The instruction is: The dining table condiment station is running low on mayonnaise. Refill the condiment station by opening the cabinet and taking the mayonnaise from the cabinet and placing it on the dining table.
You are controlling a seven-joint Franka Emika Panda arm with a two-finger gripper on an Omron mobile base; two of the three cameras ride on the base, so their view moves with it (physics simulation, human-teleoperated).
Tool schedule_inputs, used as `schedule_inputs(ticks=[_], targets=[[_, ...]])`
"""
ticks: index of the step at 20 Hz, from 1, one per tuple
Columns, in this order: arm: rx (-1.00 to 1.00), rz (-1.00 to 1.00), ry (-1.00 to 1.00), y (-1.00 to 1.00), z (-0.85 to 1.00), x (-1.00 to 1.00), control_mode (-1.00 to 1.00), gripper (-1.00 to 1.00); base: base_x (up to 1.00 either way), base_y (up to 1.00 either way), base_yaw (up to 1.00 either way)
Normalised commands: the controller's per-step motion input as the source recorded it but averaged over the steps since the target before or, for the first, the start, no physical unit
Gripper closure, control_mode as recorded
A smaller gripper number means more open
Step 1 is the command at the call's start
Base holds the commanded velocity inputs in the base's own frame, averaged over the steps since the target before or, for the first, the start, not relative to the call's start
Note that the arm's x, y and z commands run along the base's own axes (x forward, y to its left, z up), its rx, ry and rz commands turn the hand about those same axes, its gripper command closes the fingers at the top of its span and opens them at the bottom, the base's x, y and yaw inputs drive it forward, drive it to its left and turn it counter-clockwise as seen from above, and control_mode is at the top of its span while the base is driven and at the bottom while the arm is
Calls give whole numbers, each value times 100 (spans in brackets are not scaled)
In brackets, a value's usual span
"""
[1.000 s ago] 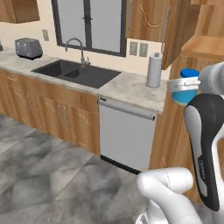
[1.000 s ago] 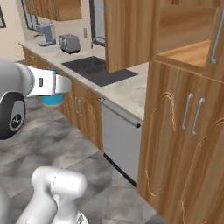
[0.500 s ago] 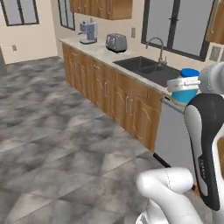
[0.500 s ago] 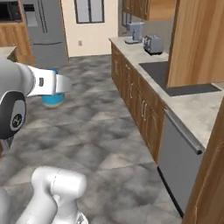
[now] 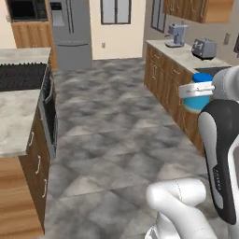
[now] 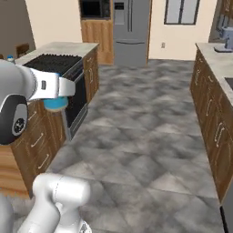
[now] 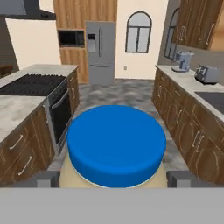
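The base has swung round since a moment ago, so the sink counter has given way in the left base view to open grey floor, with the dining table (image 5: 18,112) and its black cooktop to the left of the mayonnaise (image 5: 198,95) carried at the arm's end. In the right base view the jar (image 6: 55,103) hangs just beside the table's edge (image 6: 59,48), near the oven front. The hand view shows the blue lid (image 7: 116,144) close up with the refrigerator (image 7: 101,52) beyond, and the gripper (image 7: 113,178) seems clamped on the jar, a fingertip (image 7: 41,178) on either side.

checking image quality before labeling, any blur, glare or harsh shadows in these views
Left base view: soft, slightly blurry, even light, no glare. Right base view: same flat light, fridge shows faint sheen. Hand view: jar lid looms large and close, edges soft, no hard shadows.
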Motion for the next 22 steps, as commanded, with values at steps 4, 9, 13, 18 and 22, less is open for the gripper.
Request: schedule_inputs(ticks=[4, 9, 13, 18, 22], targets=[[0, 0, 0, 0, 0, 0, 100, 100, 24, 59, 54], [0, 0, 0, 0, 0, 0, 100, 100, 39, 96, 39], [0, 0, 0, 0, 0, 0, 100, 100, 42, 100, 32], [0, 0, 0, 0, 0, 0, 100, 100, 50, 100, 26], [0, 0, 0, 0, 0, 0, 100, 100, 61, 100, 21]])
